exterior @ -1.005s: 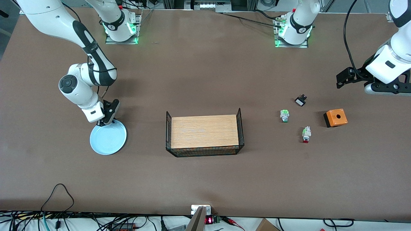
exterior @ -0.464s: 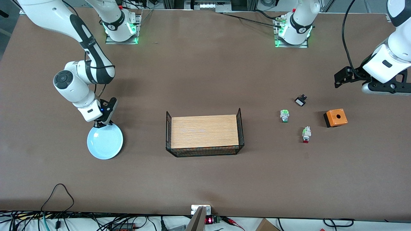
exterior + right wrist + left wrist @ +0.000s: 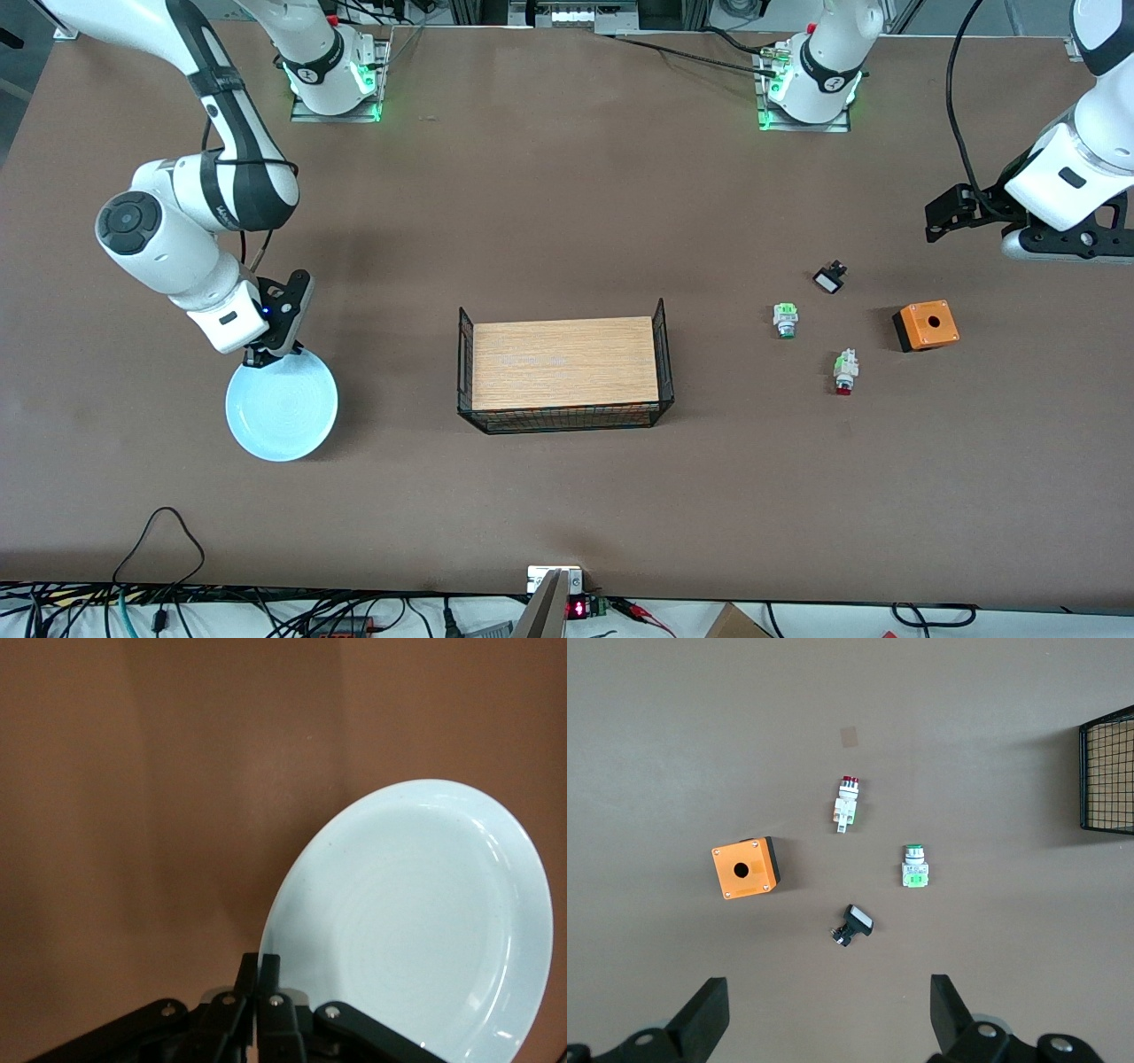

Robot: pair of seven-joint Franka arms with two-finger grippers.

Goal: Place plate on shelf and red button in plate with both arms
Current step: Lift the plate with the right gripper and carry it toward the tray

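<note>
Two tools are at work, and only one has a load. The right tool (image 3: pixel 258 356) has its fingers pinched tight on the rim of the pale-blue plate (image 3: pixel 282 405), at the edge that lies farthest from the front camera; in the right wrist view the fingertips (image 3: pixel 267 973) close over that rim (image 3: pixel 416 930) with no gap showing. Compared with a second ago, the plate now sits lower in the front view and looks larger and rounder, and the right arm's wrist has swung outward toward its own end of the counter (image 3: pixel 567 204). I judge from this that the plate is lifted off the counter and is being carried, so the pick-up of the plate is done and its placing is what remains.

Over the left arm's end of the counter hangs the left tool (image 3: pixel 1059 244), its fingers (image 3: pixel 700 1019) spread wide and holding nothing; it has barely shifted in that second. Below it, the red button (image 3: pixel 848 803) lies on its side on the counter (image 3: pixel 844 372), untouched, between the green-capped button (image 3: pixel 785 319) and the orange box (image 3: pixel 926 324), and nearer the front camera than both, with the small black-and-white switch (image 3: pixel 830 278) farther from the camera. Midway along the counter stands a wire basket with a wooden board (image 3: pixel 563 361) in it, probably where both things are meant to go.
</note>
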